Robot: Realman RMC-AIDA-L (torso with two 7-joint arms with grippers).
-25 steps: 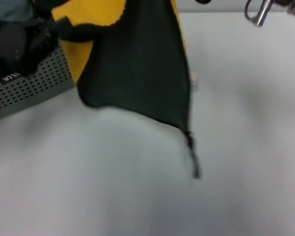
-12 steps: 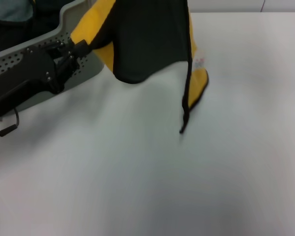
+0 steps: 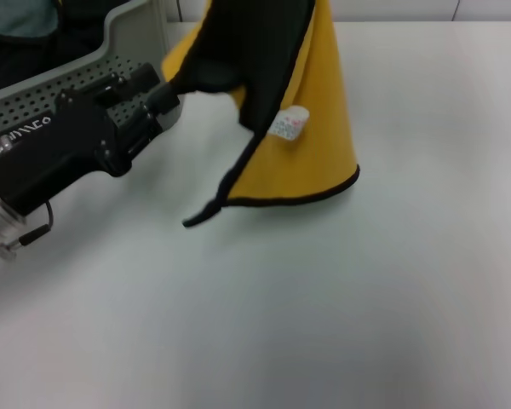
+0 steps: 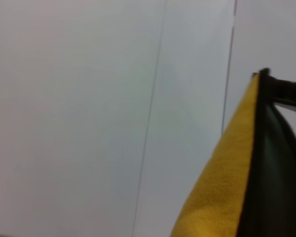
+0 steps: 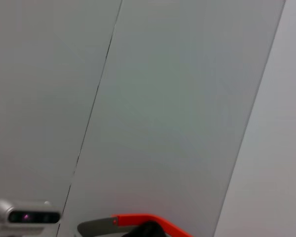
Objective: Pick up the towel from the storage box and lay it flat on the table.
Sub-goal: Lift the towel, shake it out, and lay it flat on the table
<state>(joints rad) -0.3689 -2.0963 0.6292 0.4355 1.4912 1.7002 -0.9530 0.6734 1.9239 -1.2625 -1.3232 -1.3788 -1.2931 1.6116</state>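
Hanging above the large plain white table (image 3: 366, 290) beside the light grey perforated plastic storage box (image 3: 34, 94): the roughly square towel (image 3: 307, 145), yellow on one face and dark green on the other, black-trimmed, its top cut off by the head view's upper edge, its lower hem touching or nearly touching the tabletop, black corner loop trailing. Slightly open and opening at the towel's near edge, the black left gripper (image 3: 166, 92); right gripper nowhere visible. Unreadable: small white tag (image 3: 288, 123) print and white logo (image 3: 24, 130).
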